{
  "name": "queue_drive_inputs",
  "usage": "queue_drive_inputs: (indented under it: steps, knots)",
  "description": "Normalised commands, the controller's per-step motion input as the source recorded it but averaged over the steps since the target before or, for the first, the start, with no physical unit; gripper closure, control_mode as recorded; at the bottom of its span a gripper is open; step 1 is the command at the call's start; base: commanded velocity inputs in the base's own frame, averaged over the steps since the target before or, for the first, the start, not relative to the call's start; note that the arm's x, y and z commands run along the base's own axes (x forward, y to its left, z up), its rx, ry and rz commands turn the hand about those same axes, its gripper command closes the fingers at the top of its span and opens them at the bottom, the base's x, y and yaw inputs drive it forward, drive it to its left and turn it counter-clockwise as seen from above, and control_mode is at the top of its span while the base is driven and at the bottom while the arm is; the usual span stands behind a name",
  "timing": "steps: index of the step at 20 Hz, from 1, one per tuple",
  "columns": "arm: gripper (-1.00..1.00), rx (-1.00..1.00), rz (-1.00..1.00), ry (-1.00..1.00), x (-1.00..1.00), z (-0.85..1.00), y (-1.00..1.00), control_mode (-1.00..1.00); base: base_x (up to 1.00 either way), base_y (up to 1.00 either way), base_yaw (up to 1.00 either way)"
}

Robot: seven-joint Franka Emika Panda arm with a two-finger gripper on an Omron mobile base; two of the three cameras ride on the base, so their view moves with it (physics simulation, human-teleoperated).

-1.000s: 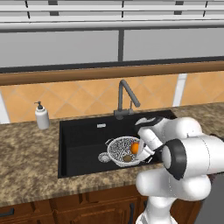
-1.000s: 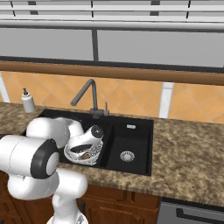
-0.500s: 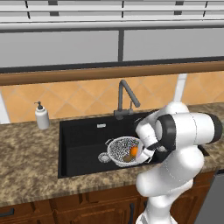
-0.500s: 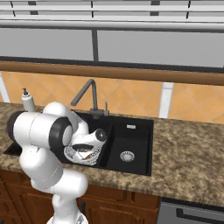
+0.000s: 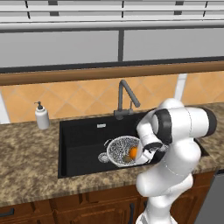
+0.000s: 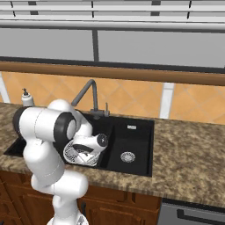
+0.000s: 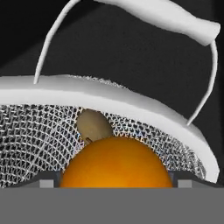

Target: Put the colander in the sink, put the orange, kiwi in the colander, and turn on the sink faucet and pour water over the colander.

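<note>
You see the colander (image 5: 124,151) resting in the larger basin of the black sink (image 5: 83,140), with its pale rim and one wire handle close up in the hand view. The orange (image 7: 117,162) lies inside the colander, directly in front of the hand camera, and the kiwi (image 7: 92,124) lies just behind it, touching it, against the mesh wall. The gripper (image 5: 144,153) sits low at the colander's right rim. Its fingers (image 7: 47,180) stand wide apart on either side of the orange; you cannot tell whether they touch it. The sink faucet (image 5: 127,97) stands behind the basin, its spout angled forward over the sink. A soap dispenser (image 5: 42,116) stands on the tabletop (image 5: 26,175), left of the sink.
</note>
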Motion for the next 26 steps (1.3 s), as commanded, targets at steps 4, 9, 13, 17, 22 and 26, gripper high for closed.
queue_drive_inputs:
  steps: [4, 9, 13, 17, 22, 26]
  knots:
    - [-1.0, 0.01, 0.0, -0.16, 0.07, 0.27, 0.27, -1.0, 0.0, 0.0, 0.0]
    - [-1.0, -0.03, 0.0, -0.03, 0.11, 0.52, 0.36, -1.0, 0.0, 0.0, 0.0]
    - [-1.0, 0.0, 0.0, -0.03, 0.07, 1.0, 0.0, -1.0, 0.0, 0.0, 0.0]
    - [-1.0, 0.0, 0.0, 0.0, 0.1, 1.0, -0.08, -1.0, 0.0, 0.0, 0.0]
    - [-1.0, 0.0, 0.0, 0.03, 0.08, 0.91, -0.29, -1.0, 0.0, 0.0, 0.0]
    - [-1.0, 0.18, 0.0, 0.02, -0.03, 0.16, -0.82, -1.0, 0.0, 0.0, 0.0]
